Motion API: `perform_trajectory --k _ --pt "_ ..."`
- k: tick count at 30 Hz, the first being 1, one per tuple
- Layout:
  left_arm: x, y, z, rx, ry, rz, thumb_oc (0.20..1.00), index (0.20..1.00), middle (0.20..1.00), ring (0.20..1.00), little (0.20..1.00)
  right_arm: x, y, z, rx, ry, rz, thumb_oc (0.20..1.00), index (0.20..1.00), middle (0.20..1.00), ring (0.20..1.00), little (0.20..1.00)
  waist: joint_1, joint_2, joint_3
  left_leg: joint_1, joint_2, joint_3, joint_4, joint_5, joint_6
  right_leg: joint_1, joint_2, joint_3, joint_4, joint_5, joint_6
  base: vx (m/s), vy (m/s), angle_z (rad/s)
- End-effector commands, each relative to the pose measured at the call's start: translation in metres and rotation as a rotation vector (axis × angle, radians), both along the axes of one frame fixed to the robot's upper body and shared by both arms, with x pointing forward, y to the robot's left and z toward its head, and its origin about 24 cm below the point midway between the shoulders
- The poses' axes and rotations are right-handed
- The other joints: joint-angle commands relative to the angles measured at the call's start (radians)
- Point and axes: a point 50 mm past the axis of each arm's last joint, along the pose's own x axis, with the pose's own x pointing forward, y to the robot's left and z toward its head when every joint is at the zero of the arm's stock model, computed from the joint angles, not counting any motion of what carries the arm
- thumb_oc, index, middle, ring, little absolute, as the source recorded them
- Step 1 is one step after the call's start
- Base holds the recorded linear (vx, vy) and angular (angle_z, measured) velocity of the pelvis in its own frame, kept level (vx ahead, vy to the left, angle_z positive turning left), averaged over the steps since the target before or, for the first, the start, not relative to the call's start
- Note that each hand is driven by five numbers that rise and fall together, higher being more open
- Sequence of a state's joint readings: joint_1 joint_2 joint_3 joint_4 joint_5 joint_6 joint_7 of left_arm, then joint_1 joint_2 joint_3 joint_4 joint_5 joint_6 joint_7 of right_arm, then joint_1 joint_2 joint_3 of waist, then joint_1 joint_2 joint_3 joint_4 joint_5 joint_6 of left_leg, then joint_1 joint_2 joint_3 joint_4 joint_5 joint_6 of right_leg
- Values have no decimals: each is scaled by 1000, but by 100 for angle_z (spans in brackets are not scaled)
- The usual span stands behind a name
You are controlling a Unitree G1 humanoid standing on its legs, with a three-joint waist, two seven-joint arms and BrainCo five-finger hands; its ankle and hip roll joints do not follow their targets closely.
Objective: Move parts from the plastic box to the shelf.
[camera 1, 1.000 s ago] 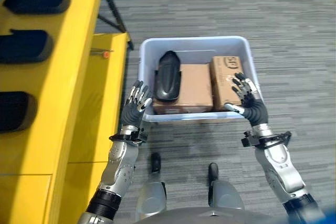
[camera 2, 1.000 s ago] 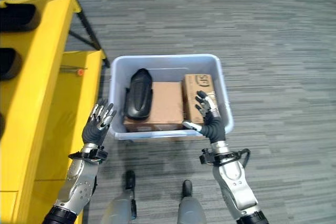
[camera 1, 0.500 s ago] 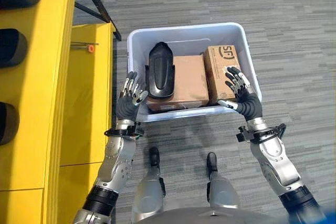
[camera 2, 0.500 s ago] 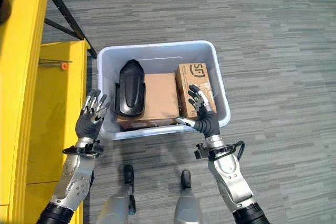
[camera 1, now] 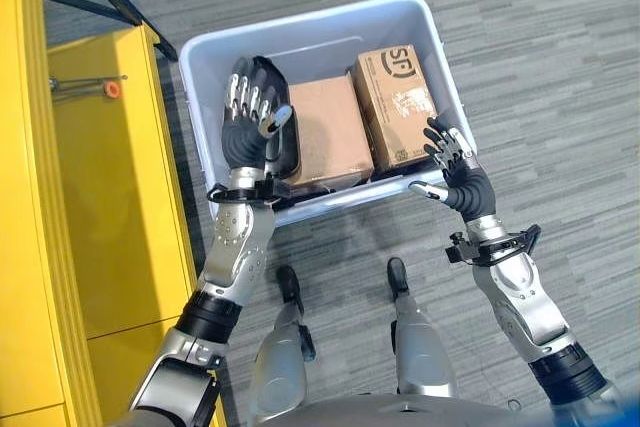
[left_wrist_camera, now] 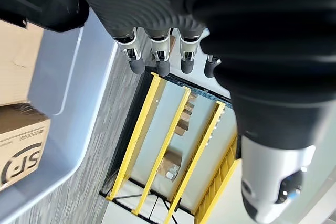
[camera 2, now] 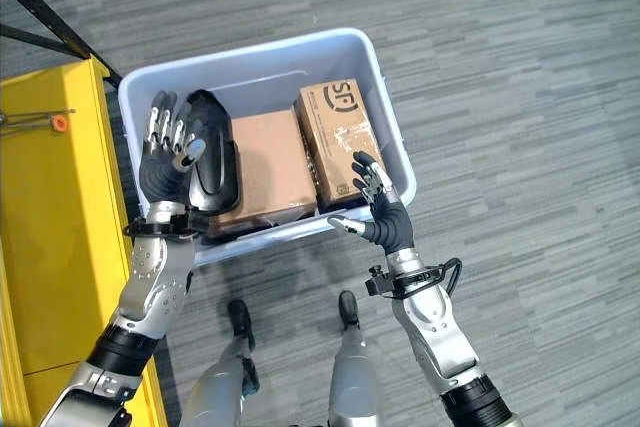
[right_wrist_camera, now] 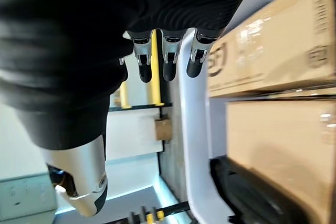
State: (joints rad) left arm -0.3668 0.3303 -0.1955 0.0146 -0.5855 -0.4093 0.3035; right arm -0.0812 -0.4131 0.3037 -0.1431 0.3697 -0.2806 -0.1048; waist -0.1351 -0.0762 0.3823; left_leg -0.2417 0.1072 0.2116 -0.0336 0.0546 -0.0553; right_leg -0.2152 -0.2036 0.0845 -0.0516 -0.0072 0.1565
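A pale blue plastic box (camera 1: 310,27) stands on the carpet in front of me. In it lie a black moulded part (camera 2: 220,172) on the left and two cardboard boxes, one in the middle (camera 1: 330,132) and one on the right (camera 1: 395,97). My left hand (camera 1: 248,132) is open with straight fingers (left_wrist_camera: 152,51), raised over the black part and covering some of it. My right hand (camera 1: 458,175) is open at the box's near right corner, its fingers (right_wrist_camera: 165,51) spread beside the right cardboard box (right_wrist_camera: 273,51). Neither hand holds anything.
The yellow shelf (camera 1: 90,177) runs along my left side, close to the box's left wall, with a black brace (camera 1: 95,2) at its far end. Grey carpet (camera 1: 540,67) lies right of and beyond the box. Yellow racking (left_wrist_camera: 163,145) stands in the distance.
The camera has tilted down and shifted. My left hand moved from outside the box's near left corner to over the black part. The right hand stays at the near right corner.
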Motion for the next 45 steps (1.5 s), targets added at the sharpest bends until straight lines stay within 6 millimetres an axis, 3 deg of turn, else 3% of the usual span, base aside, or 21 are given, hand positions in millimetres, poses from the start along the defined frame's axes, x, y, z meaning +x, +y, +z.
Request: perform_trajectory --k 1,8,22,45 --pt "3 19 22 38 -119 171 1000 1000 1000 1000 1000 -7 -2 38 31 -210 13 1000 1000 1000 1000 1000 9 -15 -21 8 138 -44 76 20 -95 -91 -73 1 70 161 70 -15 -6 -6" --pt "11 24 40 94 -167 293 1000 1000 1000 1000 1000 -9 -4 40 48 -222 14 1000 1000 1000 1000 1000 -10 -19 4 -24 139 -49 80 24 -102 -121 -66 6 75 162 64 -6 -1 -1" --pt "18 37 55 185 -200 512 1000 1000 1000 1000 1000 -15 -8 39 54 -232 19 1000 1000 1000 1000 1000 -33 -27 25 -59 151 -56 68 35 -107 -166 -50 5 83 158 58 -3 -2 -4" --pt "16 68 27 201 -71 714 1000 1000 1000 1000 1000 -18 -14 38 52 -235 -7 1000 1000 1000 1000 1000 -25 -56 54 -98 155 -72 46 44 -110 -198 -35 -12 77 152 54 -3 -4 2"
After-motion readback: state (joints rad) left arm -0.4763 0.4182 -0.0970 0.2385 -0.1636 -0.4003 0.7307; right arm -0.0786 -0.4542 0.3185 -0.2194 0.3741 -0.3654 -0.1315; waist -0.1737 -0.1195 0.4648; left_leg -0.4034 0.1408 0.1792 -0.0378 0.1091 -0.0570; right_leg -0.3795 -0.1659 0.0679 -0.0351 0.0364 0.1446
